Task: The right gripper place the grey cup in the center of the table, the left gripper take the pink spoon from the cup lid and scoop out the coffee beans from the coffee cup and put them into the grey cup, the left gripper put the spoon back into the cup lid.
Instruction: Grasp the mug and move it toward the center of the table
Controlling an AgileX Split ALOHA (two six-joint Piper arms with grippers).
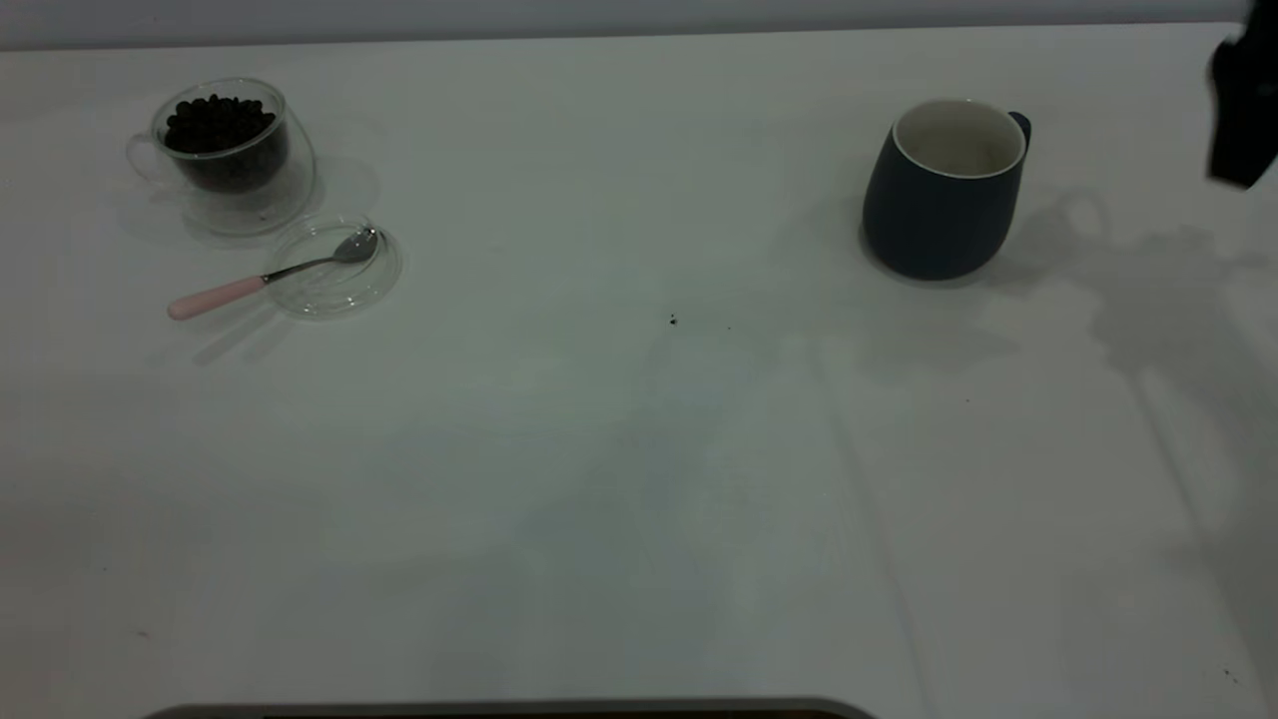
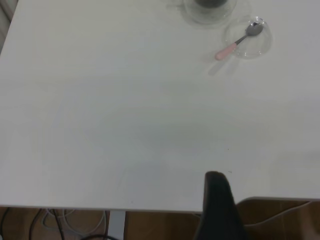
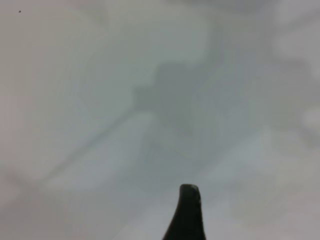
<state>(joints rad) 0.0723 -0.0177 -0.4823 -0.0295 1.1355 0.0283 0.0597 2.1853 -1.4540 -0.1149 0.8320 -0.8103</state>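
The grey cup (image 1: pixel 944 190) stands upright and empty at the far right of the table (image 1: pixel 639 479). The coffee cup (image 1: pixel 228 150), holding a heap of coffee beans (image 1: pixel 218 125), stands at the far left. The cup lid (image 1: pixel 334 268) lies just in front of it. The pink spoon (image 1: pixel 270 278) rests with its bowl in the lid and its handle out over the table. My left gripper (image 2: pixel 217 200) hangs over the table's near edge, far from the spoon (image 2: pixel 239 41) and lid (image 2: pixel 250 37). My right gripper (image 3: pixel 189 210) hovers over bare table. The right arm (image 1: pixel 1243 100) shows at the far right edge.
A few tiny dark specks (image 1: pixel 673 320) lie near the table's middle. The arm's shadow (image 1: pixel 1158 300) falls to the right of the grey cup. Cables (image 2: pixel 55 222) and floor show beyond the table's edge in the left wrist view.
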